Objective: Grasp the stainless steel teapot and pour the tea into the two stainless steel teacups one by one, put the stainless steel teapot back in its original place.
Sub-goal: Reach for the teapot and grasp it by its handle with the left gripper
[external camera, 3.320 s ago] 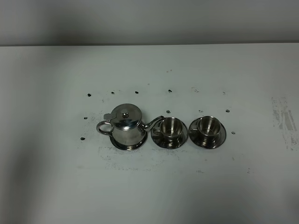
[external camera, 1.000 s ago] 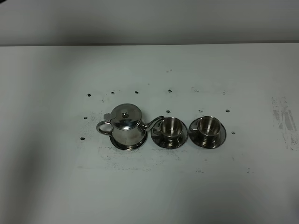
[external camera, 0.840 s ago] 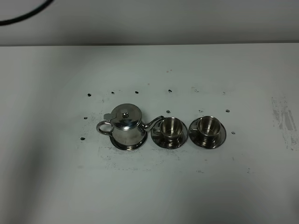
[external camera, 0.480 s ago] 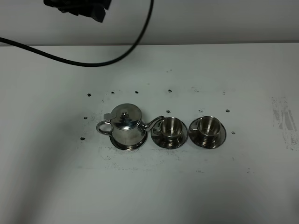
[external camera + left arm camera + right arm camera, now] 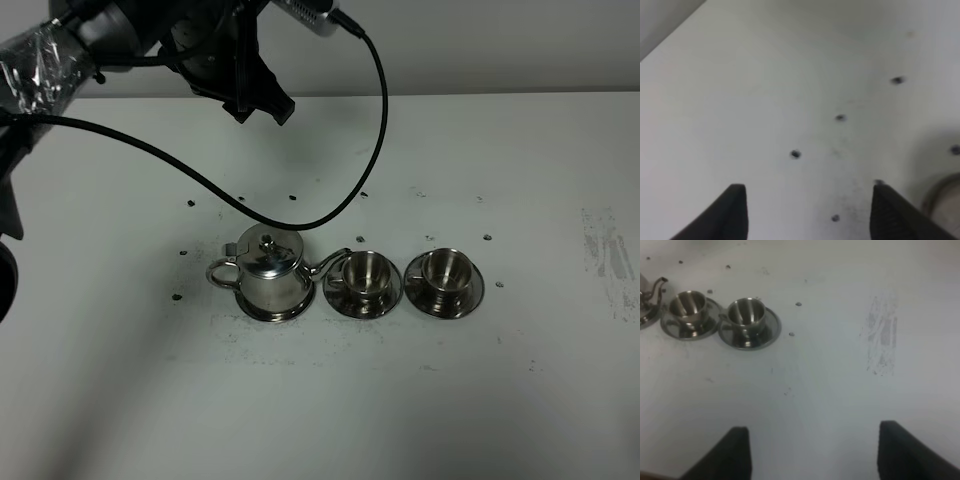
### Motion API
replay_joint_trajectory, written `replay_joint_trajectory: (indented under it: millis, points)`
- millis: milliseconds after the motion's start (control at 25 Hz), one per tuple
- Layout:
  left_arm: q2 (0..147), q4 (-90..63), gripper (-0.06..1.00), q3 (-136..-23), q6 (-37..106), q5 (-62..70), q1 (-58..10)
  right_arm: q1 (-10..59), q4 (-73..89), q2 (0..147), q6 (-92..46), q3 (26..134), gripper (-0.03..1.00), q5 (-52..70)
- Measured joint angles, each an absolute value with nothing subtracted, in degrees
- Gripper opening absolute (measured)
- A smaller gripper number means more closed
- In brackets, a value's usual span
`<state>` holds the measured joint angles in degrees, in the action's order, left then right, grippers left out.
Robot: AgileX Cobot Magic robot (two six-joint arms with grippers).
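So, high view: the stainless steel teapot [image 5: 268, 275] sits on its dish [image 5: 272, 315] on the table [image 5: 450, 400]. Its spout is right by one teacup [image 5: 366, 272], w/ the other teacup [image 5: 445, 270] just beside that. The left gripper [image 5: 262, 108] hovers well behind the pot, so approach step imo; next it needs to drop onto the loop handle.

Left wrist view: jaws wide apart, empty. Blurry steel curve at the edge, prob the pot's lid, cut off.

Right wrist view: right gripper [image 5: 813, 426] is spread wide too, holding nothing. Pot's mostly cropped. Tea can't be seen.
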<state>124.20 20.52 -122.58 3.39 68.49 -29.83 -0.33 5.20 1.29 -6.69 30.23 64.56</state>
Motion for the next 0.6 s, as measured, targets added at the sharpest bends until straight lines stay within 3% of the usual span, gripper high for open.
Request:
replay_joint_trajectory:
  millis: [280, 440, 600]
  points:
    - [122.80, 22.02, 0.41, -120.47, 1.36, 68.49, -29.89, -0.33, 5.25, 1.29, -6.69, 30.23, 0.56, 64.56]
    - [118.38, 22.07, 0.32, -112.24, 1.20, 68.43, -29.84, -0.33, 5.25, 1.29, -6.69, 30.23, 0.55, 64.56]
    - [112.37, 22.06, 0.31, -101.45, 0.00, 65.57, -28.90, -0.33, 5.25, 1.29, -6.69, 30.23, 0.55, 64.56]
